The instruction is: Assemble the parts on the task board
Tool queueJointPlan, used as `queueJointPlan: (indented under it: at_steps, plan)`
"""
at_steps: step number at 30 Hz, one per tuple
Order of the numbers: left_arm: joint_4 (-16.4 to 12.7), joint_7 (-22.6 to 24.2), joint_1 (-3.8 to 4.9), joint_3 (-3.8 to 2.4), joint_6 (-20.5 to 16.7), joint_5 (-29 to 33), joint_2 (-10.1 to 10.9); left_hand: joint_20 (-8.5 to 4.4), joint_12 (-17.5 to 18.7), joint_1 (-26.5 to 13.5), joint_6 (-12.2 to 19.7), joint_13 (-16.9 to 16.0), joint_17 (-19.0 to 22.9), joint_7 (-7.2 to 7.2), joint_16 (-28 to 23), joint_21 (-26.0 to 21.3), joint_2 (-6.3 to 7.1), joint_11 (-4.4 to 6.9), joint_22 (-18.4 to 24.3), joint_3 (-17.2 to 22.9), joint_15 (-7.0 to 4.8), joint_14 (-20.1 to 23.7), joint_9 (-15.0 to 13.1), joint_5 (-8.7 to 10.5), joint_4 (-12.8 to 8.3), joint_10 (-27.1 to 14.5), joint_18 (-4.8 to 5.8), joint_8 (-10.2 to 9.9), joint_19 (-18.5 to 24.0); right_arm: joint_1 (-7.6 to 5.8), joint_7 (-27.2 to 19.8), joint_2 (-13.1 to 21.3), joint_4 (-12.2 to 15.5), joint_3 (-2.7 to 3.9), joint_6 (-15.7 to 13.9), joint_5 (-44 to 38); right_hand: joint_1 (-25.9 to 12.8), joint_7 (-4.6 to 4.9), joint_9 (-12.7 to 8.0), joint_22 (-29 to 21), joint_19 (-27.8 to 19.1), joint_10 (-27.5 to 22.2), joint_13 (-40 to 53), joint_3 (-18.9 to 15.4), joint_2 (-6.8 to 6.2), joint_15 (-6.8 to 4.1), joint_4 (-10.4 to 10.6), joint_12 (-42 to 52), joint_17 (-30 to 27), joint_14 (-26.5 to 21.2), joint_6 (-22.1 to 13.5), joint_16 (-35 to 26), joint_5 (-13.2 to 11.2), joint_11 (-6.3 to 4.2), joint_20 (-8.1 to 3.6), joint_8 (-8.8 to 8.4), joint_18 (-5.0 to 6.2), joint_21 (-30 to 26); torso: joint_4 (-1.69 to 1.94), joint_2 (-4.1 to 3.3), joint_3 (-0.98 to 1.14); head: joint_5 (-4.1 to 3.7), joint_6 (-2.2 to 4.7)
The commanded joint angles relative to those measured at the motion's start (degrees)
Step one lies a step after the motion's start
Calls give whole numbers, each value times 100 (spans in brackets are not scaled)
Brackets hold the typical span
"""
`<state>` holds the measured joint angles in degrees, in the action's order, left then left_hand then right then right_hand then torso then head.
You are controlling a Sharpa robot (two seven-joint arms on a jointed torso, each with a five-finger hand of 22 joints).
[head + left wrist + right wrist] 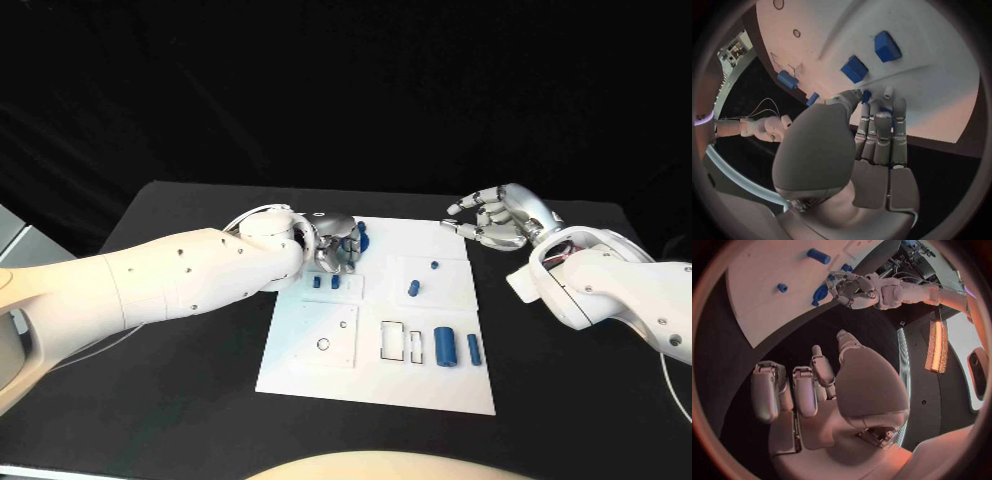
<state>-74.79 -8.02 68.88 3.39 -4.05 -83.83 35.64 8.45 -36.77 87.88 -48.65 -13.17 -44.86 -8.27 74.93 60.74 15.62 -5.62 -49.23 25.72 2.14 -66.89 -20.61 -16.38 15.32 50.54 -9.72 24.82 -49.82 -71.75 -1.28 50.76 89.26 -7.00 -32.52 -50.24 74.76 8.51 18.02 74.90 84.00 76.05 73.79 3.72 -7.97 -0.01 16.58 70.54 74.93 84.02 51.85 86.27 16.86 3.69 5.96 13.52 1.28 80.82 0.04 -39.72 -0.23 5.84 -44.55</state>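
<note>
Over the task board (378,370), left robot hand (335,246) reaches for a blue part (361,236); right robot hand (498,218) hovers empty, fingers apart.

We see a robotics lab: a black bench (188,400) against a black backdrop (346,80), a white task board (378,375), and loose cables (764,107) beyond the bench edge.

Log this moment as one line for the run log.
left hand: reaching for blue part, board's far edge | right hand: open, off task board | stage: assembly underway
</note>
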Motion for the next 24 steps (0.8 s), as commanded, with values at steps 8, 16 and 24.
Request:
queueJointPlan:
  at_steps: [8,16,24]
  plan:
    - [-18,-45,1,-1,218,-29,-7,2,-39,32,-66,6,-51,-3,53,57,15,6,-46,51,-9,-70,18,35,-9,63,-25,-32,-63,3,-71,-7,6,1,17,-62,51,-10,-7,975,195,-31,-17,45,4,-61,2,-26,786,400,-25,-38,21,-8,-59,44,90,-24,1,-7,-1,9,12]
    - [5,-9,0,0,192,-19,-36,-27,-46,109,-133,16,-118,1,140,157,-44,48,-161,165,-46,-118,61,36,-92,153,-10,-74,-124,3,-71,-13,2,1,25,-62,51,-10,-7,975,195,-31,-17,45,4,-61,2,-26,786,400,-25,-38,21,-8,-59,44,90,-24,0,-6,-1,15,12]
    - [52,79,-6,2,-21,-17,-73,-113,59,267,-428,86,-388,24,337,500,-200,140,-526,459,-135,-327,82,94,-381,460,38,-106,-330,3,-68,-10,4,1,30,-62,39,-12,-7,976,198,-19,-19,47,13,-63,8,-24,792,403,-18,-36,21,-11,-61,51,89,-22,-5,-4,-3,11,13]
